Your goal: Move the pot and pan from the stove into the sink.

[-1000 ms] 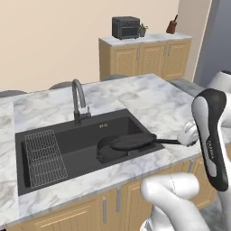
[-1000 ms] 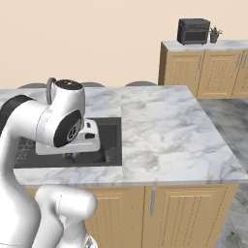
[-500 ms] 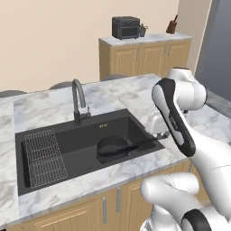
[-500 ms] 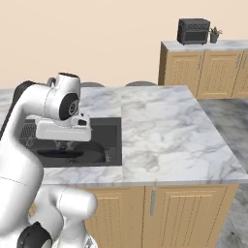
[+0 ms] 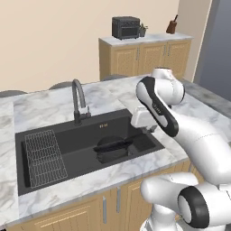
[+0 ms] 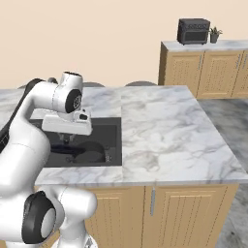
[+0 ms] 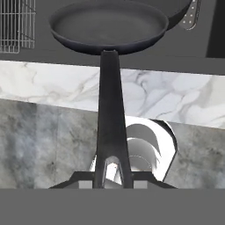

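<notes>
The shallow dark pan (image 7: 107,25) hangs low in the black sink (image 5: 72,135), its long black handle (image 7: 110,110) running back to my gripper (image 7: 112,178), which is shut on the handle's end. In the left base view the pan (image 5: 110,143) is at the basin's right half, with the gripper (image 5: 151,129) over the sink's right rim. The deep pot (image 7: 178,8) with a loop handle sits just behind the pan in the basin, mostly hidden by it. From the right, the gripper (image 6: 65,138) is above the sink (image 6: 112,140). The stove is out of view.
A dark arched faucet (image 5: 77,97) stands behind the basin and a wire rack (image 5: 43,155) fills its left side. Marble counter (image 6: 164,131) spreads to the right. On the far cabinet sit a toaster oven (image 5: 125,27) and a knife block (image 5: 172,26).
The arm has swung up and leftward over the counter, turning the hand. The pan, still held by its handle, has shifted a little left in the sink.
</notes>
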